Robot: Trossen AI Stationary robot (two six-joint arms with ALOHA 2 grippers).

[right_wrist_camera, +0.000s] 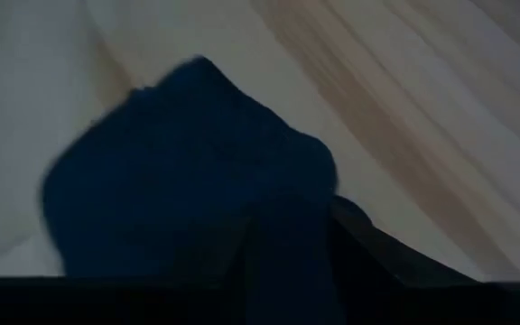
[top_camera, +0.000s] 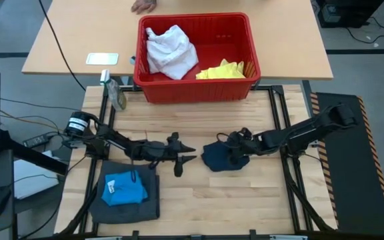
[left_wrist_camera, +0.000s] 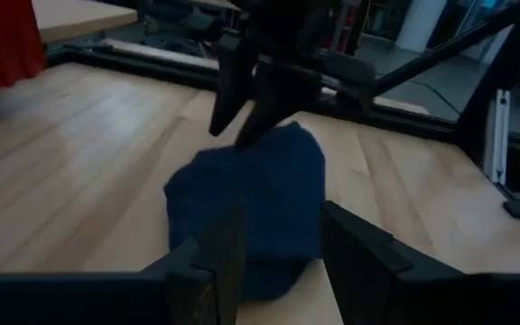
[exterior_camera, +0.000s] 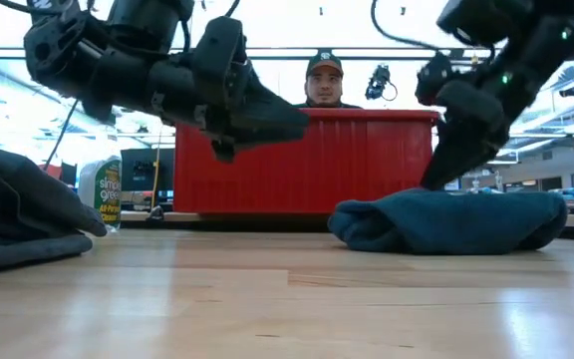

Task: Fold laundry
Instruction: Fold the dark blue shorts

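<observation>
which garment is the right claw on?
The dark navy garment at table centre, bunched under the right claw. The blue one lies on the dark grey one; white and yellow are in the red basket.

Left pincer (top_camera: 191, 157) open, right pincer (top_camera: 234, 155) lowered.

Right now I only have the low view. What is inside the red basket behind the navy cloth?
Observer: From above, the red basket holds a white garment and a yellow garment.
Reviewer: And the dark pile at my left edge?
Observer: That is a dark grey garment with a bright blue garment lying on top of it.
Reviewer: Is the left gripper carrying anything?
Observer: No. The left gripper is open and empty beside the navy garment, while the right gripper is down on that garment.
</observation>
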